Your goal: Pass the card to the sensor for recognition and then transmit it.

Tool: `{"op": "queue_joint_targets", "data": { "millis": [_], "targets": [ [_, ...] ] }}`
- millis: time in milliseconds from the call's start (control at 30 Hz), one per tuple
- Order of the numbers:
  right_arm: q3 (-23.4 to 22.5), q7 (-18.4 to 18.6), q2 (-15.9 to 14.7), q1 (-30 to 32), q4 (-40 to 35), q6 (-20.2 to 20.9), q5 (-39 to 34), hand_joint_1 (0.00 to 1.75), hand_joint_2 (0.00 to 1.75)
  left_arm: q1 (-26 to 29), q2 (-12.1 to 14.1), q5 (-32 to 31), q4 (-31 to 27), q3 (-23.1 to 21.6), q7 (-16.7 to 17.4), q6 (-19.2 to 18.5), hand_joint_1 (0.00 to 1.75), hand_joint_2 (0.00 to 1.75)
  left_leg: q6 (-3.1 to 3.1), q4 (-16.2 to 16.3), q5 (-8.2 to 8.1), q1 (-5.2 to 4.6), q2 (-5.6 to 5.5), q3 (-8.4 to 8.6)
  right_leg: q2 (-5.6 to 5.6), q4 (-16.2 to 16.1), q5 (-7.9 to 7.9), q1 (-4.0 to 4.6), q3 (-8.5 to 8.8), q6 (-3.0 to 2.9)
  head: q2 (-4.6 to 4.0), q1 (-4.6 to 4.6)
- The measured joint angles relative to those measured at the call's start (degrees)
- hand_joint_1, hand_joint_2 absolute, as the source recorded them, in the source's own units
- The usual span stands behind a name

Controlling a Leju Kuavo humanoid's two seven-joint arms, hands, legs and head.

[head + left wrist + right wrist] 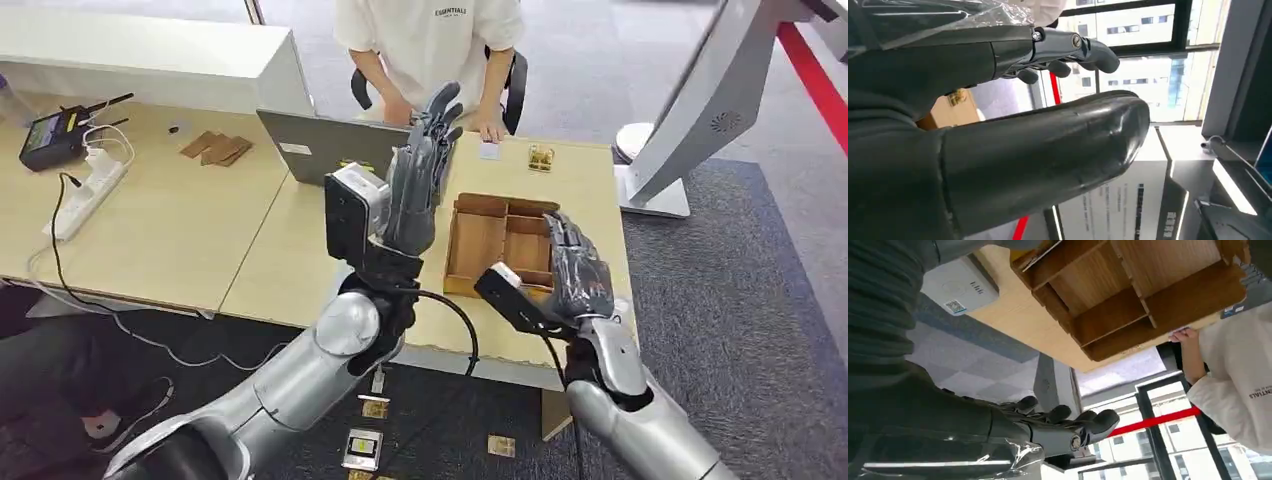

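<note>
Apparently empty, the left hand [420, 170] stood raised above the table [180, 230], fingers straight and apart. The right hand [575, 270] hovered at the near edge of the wooden tray [470, 245], fingers loosely spread, holding nothing. A white card [489, 151] lay on the table beyond the tray, by the person's hand [488, 125], well apart from both robot hands.

dark grey left hand [420, 180] raised upright, fingers apart, at 12 o'clock; right hand [578, 275] hovers empty over the compartmented wooden tray [475, 245] at 3 o'clock.
</note>
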Motion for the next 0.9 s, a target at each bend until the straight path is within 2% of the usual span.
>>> {"op": "queue_joint_targets", "data": {
  "millis": [233, 433, 600, 900],
  "targets": [
    [1.3, 0.9, 1.4, 0.0, 2.8, 2.2, 10.5, 0.0, 1.75, 0.1, -0.1, -0.3, -0.1, 0.2, 0.0, -1.1, 0.0, 0.0, 0.0, 0.0, 0.0, 0.0, 0.01, 0.01, 0.0, 0.0, 0.0, 0.0, 0.0, 0.0, 0.0, -0.02],
    [2.3, 0.9, 3.0, -0.1, 6.4, 2.5, 12.9, 0.0, 1.75, 0.3, -0.4, -0.3, -0.1, 0.2, -0.6, -2.2, 0.0, 0.0, 0.0, 0.0, 0.0, 0.0, 0.0, 0.0, 0.0, 0.0, 0.0, 0.01, 0.0, 0.0, 0.0, -0.02],
    [2.3, 2.4, 4.0, -1.2, 10.8, 1.5, 16.6, 0.0, 1.75, 0.3, -1.0, 0.1, 0.1, 0.2, -1.4, -2.9, 0.0, 0.0, 0.0, 0.0, 0.0, -0.01, 0.0, 0.0, 0.0, 0.0, 0.0, -0.01, 0.0, 0.0, 0.0, 0.0],
    [2.3, 2.2, 5.6, -3.3, 19.2, 1.5, 16.8, 0.0, 1.75, 0.2, -1.9, 0.6, 1.0, 0.2, -1.9, -3.1, 0.0, 0.0, 0.0, 0.0, 0.01, 0.0, 0.0, 0.01, 0.0, 0.0, 0.01, 0.0, 0.0, 0.0, 0.0, 0.0]
  ]
}}
